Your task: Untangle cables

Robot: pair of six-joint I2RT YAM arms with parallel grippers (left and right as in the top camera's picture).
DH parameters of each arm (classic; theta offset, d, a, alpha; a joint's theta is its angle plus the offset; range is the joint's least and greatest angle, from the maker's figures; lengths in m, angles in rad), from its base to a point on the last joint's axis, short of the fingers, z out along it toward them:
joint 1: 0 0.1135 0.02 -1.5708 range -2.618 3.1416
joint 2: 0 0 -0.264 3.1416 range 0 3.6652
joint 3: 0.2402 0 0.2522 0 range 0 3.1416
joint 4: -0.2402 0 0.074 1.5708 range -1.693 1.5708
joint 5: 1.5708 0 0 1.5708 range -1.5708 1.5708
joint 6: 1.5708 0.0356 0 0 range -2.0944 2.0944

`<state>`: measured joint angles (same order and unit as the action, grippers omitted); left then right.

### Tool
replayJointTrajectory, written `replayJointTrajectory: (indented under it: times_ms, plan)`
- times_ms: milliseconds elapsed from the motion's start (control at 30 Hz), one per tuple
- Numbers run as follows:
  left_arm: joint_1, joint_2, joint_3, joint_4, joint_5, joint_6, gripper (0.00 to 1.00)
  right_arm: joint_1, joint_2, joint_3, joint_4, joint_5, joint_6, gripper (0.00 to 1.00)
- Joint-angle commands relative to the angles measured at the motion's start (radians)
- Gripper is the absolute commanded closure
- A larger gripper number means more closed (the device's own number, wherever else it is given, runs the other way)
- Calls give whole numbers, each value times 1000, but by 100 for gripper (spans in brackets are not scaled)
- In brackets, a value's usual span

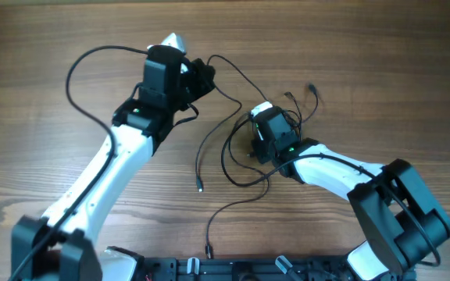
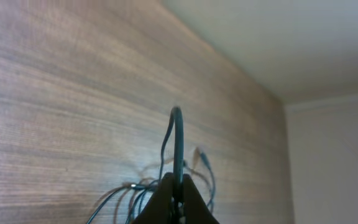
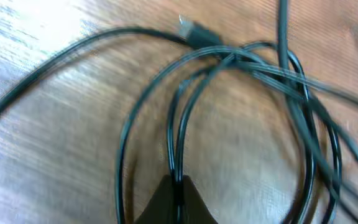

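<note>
My right gripper [image 3: 178, 186] is closed. Its jaws pinch two thin black strands that run side by side up out of the fingertips at the bottom centre of the right wrist view. Above the jaws the strands spread into overlapping loops of the cables [image 3: 244, 62]. These cross in a bunch at the upper right of that view, just beside a small plug [image 3: 194, 32] lying on the table [image 3: 55, 143].

My left gripper [image 2: 178, 193] is closed too, nipping one strand that arches up from the jaws as a narrow hoop in the middle of the left wrist view. More strands trail off at the lower left.

In the overhead view the main tangle lies right of centre, beside my right wrist. One strand leads from it up and left toward my left gripper. Free ends trail to the lower centre and the upper right.

I judge these cords to be light, limp and rather slick. They will follow any pull, slide through a loose pinch, and tighten the crossing if I drag hard. The better hold is probably a single strand close to a plug end, so I can feed it back through the loops rather than haul on two at once.
</note>
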<state>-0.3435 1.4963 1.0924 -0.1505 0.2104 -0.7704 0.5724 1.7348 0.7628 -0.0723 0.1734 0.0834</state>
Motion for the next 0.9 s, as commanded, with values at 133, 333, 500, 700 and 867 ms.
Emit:
replayJointTrajectory:
  times_ms: [133,333,500,700,867]
  plan:
    - [183,-268,8,-25,5,68,96,-163,-154,-54,-221,-50,165,96]
    - [493,-475,8,-163,5,68,96,-353,-166,-60,-313,-178,237,96]
    - [701,-529,8,-248,5,65,96,-368,-166,-66,-315,-201,282,96]
    - [878,-525,8,-344,6,5,96,-368,-166,-67,-315,-228,286,96]
    - [904,-503,8,-353,39,-3,96,-368,-166,-67,-314,-315,286,66]
